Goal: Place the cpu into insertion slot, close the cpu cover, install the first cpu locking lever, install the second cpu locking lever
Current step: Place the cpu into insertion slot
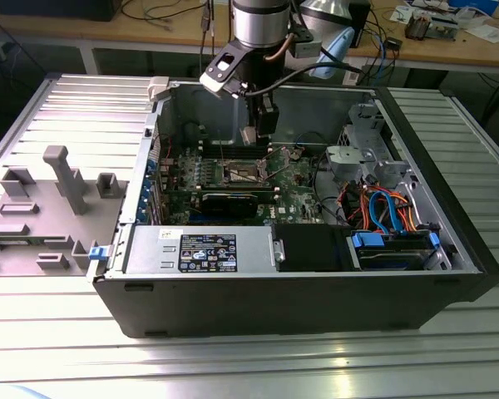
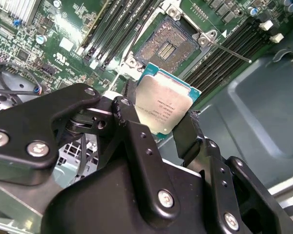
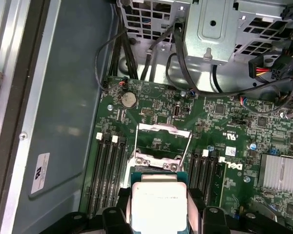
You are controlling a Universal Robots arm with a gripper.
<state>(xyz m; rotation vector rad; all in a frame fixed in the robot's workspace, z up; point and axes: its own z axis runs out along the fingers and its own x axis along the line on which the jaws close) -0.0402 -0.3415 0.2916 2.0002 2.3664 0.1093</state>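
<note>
From the exterior view's left I see a grey plastic fixture tray (image 1: 50, 191) lying on the ribbed metal table (image 1: 233, 366). Just beside it is the open computer case (image 1: 299, 291), on its side with the green circuit board (image 1: 295, 179) facing up. The arm comes down into the case near the middle, and my gripper (image 1: 264, 125) hangs above the board, over the socket (image 1: 245, 173). In the second wrist view the gripper (image 2: 158, 122) is clenched on the chip (image 2: 163, 107). One black finger (image 2: 129, 114) presses one edge, the other finger presses the opposite edge, and the pale metal top faces the camera. The chip is up in the air and not seated. The socket (image 2: 166, 46) lies beyond it with its dark pin field bare, and a thin locking lever (image 2: 229, 51) sticks out past the socket's corner. In the first wrist view the chip (image 3: 158, 204) sits between the fingers, and the silvery cover (image 3: 163, 127) looks lifted off the socket beyond it. A round coin battery (image 3: 129, 99) sits farther up the board. At the exterior view's right, a bundle of orange and blue cables (image 1: 391, 212) runs beside the drive cage (image 1: 362, 154).
</note>
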